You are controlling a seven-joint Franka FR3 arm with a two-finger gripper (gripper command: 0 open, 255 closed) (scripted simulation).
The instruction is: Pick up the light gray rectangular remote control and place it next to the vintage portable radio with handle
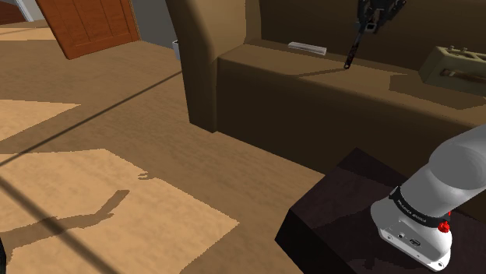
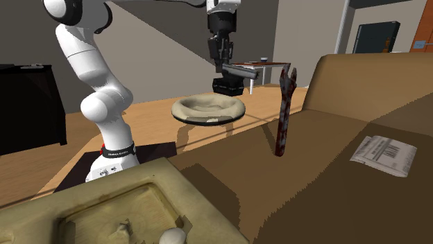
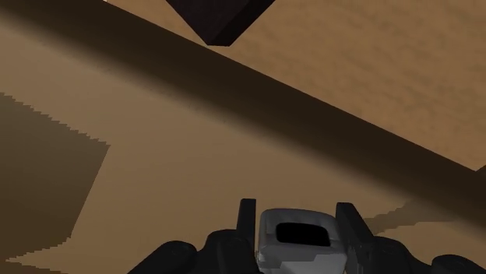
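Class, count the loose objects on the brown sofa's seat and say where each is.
3. A whitish printed packet lies furthest to the shoulder view's left, a dark wrench stands on end in the middle, and the radio sits at the right. More may be hidden.

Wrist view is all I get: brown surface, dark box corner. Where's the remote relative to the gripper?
Observer: The remote is held between the gripper's fingers, above the sofa seat.
Operator: Anything between them?
Observer: Nothing; a dark wrench stands on end on the seat.
Operator: And the radio?
Observer: The beige radio sits on the seat, at the shoulder view's right.
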